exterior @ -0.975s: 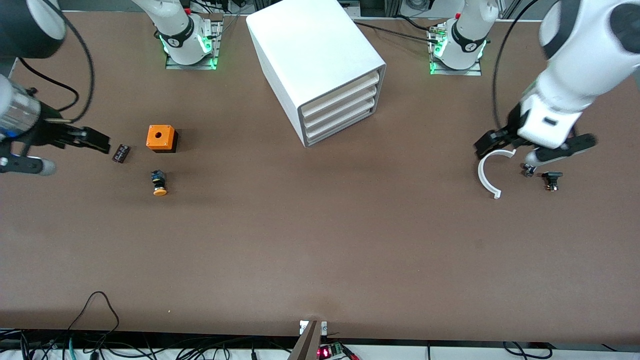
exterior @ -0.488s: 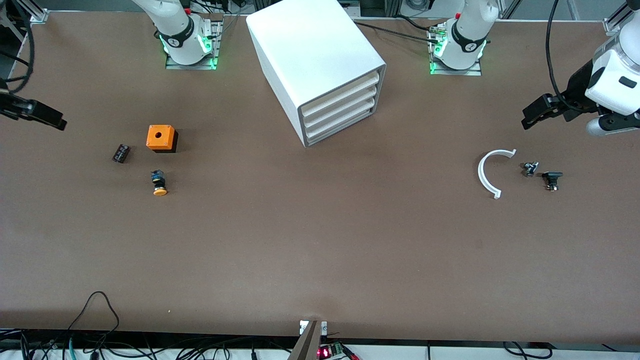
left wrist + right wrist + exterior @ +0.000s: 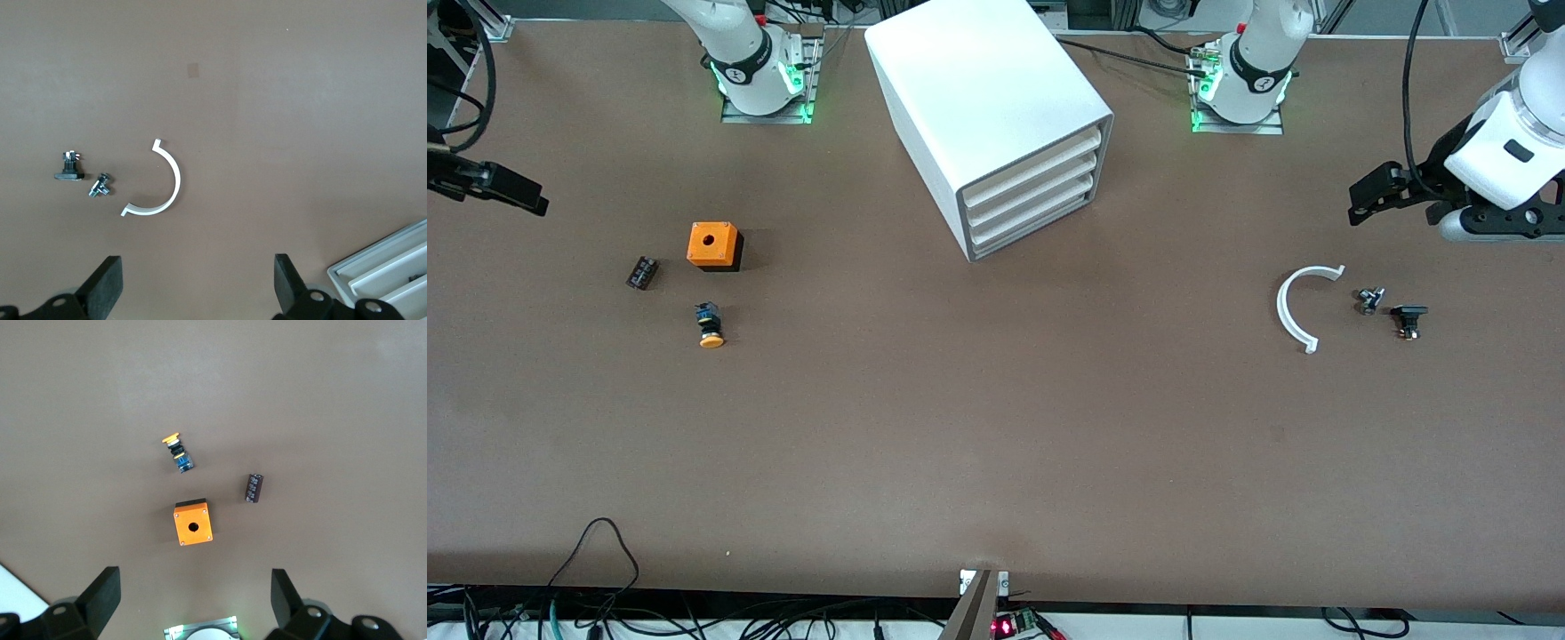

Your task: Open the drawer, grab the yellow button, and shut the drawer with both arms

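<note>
The white cabinet (image 3: 996, 98) stands at the middle of the table between the arm bases. Its top drawer (image 3: 1040, 153) is shut, flush with the three lower ones. The button (image 3: 711, 325), orange cap on a black-and-blue body, lies on the table toward the right arm's end; it also shows in the right wrist view (image 3: 179, 453). My right gripper (image 3: 514, 192) is open and empty, up over the table's edge at that end (image 3: 193, 603). My left gripper (image 3: 1371, 194) is open and empty, up over the left arm's end of the table (image 3: 198, 287).
An orange cube with a hole (image 3: 713, 245) and a small black cylinder (image 3: 641, 272) lie close to the button. A white curved strip (image 3: 1294, 307) and two small black parts (image 3: 1369, 300) (image 3: 1408, 320) lie toward the left arm's end. Cables run along the table's near edge.
Both arms have pulled up and outward: the right gripper away from the black cylinder, the left gripper away from the white curved strip. Nothing on the table has moved.
</note>
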